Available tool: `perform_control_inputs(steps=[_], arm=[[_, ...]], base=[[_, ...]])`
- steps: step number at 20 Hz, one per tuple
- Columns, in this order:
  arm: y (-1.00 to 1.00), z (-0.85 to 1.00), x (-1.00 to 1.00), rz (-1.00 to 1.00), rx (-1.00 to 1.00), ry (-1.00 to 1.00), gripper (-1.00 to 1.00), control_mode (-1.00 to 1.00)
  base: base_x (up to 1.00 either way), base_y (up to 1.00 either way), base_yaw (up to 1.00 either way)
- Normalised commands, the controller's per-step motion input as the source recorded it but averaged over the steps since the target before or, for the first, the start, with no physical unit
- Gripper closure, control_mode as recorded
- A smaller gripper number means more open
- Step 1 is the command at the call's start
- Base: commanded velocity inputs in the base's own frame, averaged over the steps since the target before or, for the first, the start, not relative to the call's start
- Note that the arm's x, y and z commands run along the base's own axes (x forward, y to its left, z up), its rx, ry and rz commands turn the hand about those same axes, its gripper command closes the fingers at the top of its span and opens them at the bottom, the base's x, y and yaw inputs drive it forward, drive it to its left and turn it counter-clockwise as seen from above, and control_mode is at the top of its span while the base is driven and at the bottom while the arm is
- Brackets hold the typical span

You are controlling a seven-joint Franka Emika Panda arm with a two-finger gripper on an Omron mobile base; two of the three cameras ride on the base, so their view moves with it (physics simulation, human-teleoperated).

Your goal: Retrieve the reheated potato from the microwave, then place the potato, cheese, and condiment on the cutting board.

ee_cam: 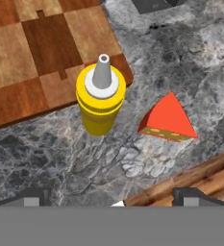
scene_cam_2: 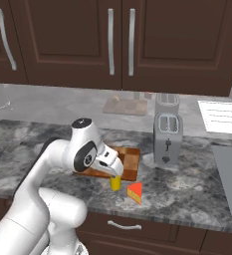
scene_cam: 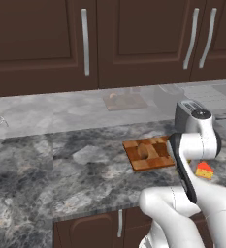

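Hand view: end effector (ee_cam: pixel 111 204) fingertips spread wide at bottom edge, holding nothing, above condiment (ee_cam: pixel 101 100) standing on table (ee_cam: pixel 60 153) mid-frame, just beside cutting board (ee_cam: pixel 41 53) upper left; cheese (ee_cam: pixel 167 119) right of center; potato (scene_cam: pixel 143 151) on board

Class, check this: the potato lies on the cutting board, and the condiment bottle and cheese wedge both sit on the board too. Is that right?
Not quite. The potato is on the cutting board, but the condiment bottle and cheese wedge stand on the counter beside the board, as the hand view shows.
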Motion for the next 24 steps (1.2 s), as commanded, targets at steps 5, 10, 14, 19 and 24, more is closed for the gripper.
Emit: perform_control_inputs(steps=[5, 10, 14, 19, 24], arm=[[0.00, -0.11, 0.18, 0.04, 0.13, -0.06, -1.00, -1.00], [-0.01, -0.02, 0.27, 0.02, 0.07, -0.05, -1.00, -1.00], [-0.08, -0.03, 0.14, 0.02, 0.01, -0.01, -1.00, -1.00], [-0.11, -0.07, 0.09, 0.04, 0.00, 0.00, -1.00, -1.00], [-0.10, -0.12, 0.10, 0.05, 0.00, -0.03, -1.00, -1.00]], base=[[0.00, 0.00, 0.00], [0.00, 0.00, 0.00], [0.00, 0.00, 0.00], [0.00, 0.00, 0.00], [0.00, 0.00, 0.00]])
